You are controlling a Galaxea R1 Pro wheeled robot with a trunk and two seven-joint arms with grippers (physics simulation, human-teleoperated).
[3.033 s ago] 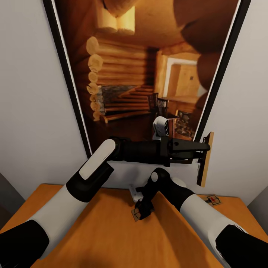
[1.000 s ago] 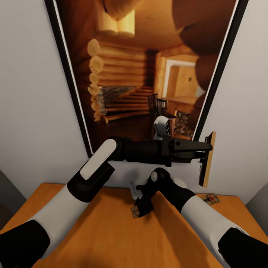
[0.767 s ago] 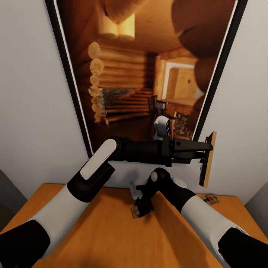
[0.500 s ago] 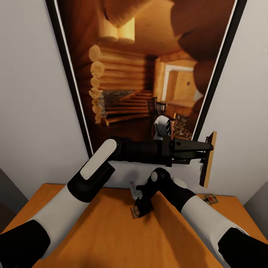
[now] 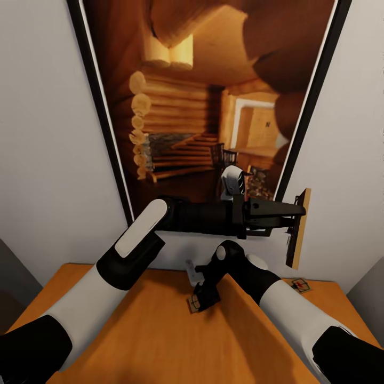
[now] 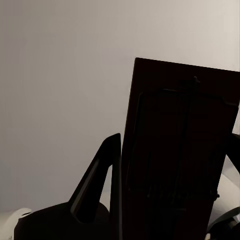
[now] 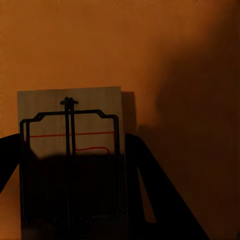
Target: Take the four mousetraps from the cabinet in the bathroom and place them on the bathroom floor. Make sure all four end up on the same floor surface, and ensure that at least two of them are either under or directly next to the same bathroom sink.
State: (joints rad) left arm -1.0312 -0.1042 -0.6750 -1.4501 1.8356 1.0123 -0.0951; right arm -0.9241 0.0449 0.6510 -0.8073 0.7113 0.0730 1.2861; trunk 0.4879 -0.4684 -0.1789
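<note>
Your right pincer (image 5: 201, 300) pinches a mousetrap (image 7: 70, 150) flat on the cabinet (image 5: 160, 341), long axis along the fingers; left pincer (image 5: 290, 216) pinches another mousetrap (image 5: 298, 226) aloft.

A framed picture on a pale wall

A tall picture (image 5: 208, 101) in a thin black frame (image 5: 101, 128) hangs on the plain light-grey wall (image 5: 48, 144). It shows a warm-lit log cabin interior: stacked round logs, a stone base, wooden stairs, dark chairs and a pale doorway. At either lower edge, grey surfaces (image 5: 13, 266) appear, possibly adjoining walls.
</note>
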